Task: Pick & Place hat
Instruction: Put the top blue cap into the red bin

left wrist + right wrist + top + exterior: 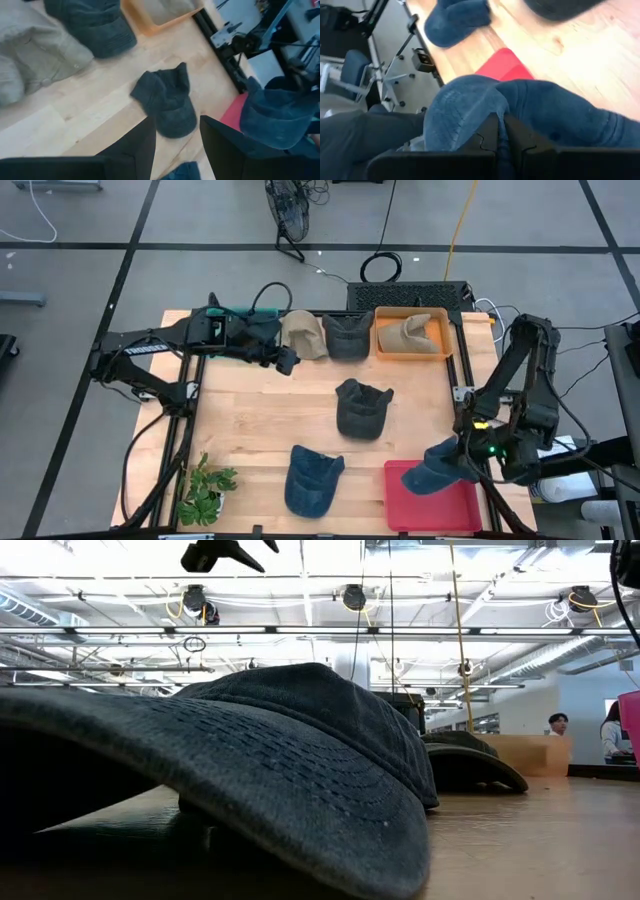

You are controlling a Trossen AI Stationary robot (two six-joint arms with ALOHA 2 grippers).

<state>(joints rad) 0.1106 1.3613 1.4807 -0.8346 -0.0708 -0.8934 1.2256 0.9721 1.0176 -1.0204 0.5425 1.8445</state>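
My right gripper [462, 463] is shut on a blue hat [433, 471] that hangs over the far part of the red tray [430, 510] at the near right. A dark grey hat [360, 408] lies flat in the middle of the table, and another blue hat [312, 480] lies by the near edge. My left gripper [287, 362] stands open above the far left of the table. Its wrist view looks down past its fingers [140, 150] onto the dark grey hat [167, 100]. My right gripper pinches a bunched fold of the blue hat [501, 111] between its two shut fingers, where the stitched brim [455, 120] meets the crown. The fingers slant down at it from the table's right side. The hat droops on both sides of the fingers, above the tray.
Along the far edge lie a tan hat [303, 335] and a dark hat [347, 337], beside an orange bin [384, 350] holding another tan hat [412, 333]. A small green plant [205, 490] stands at the near left corner. Bare wood lies left of centre.
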